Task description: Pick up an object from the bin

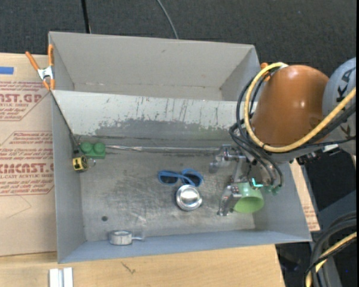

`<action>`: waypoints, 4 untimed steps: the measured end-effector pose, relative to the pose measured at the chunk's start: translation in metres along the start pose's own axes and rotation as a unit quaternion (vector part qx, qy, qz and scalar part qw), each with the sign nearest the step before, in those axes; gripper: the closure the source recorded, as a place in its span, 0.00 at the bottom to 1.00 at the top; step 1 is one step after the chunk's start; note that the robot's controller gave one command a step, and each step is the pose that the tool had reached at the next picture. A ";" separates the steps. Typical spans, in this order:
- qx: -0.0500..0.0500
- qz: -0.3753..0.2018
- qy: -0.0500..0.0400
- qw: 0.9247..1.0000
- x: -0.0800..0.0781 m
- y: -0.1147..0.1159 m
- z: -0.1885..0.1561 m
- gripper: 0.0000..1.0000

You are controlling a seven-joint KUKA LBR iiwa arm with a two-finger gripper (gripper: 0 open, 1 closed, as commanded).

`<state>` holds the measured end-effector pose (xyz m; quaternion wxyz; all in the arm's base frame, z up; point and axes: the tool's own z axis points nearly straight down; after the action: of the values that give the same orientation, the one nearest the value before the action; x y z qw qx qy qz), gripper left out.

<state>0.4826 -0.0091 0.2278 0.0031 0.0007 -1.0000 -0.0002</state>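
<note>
Evidently my gripper (226,179) sits released beside the green cup (250,202) near the bin's (66,190) right wall, presumably readied to grasp.

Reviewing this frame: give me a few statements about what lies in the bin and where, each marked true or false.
1. A light green cup lies at the bin's right side, close by the gripper. True.
2. The blue glasses-shaped thing lies in the bin's left corner. False: it lies near the middle, just above the shiny silver round thing.
3. A green block sits at the left, by the foot of the far wall. True.
4. The small silver roll rests on the green cup. False: it lies alone near the front left rim.
</note>
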 end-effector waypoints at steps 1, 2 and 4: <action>-0.001 0.001 -0.007 1.000 -0.056 0.025 0.156 0.00; 0.000 0.000 -0.004 1.000 -0.055 0.025 0.151 1.00; 0.000 0.109 -0.003 0.994 -0.020 -0.008 0.062 0.00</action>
<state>0.5025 -0.0173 0.1660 -0.0004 -0.1082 -0.9941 0.0002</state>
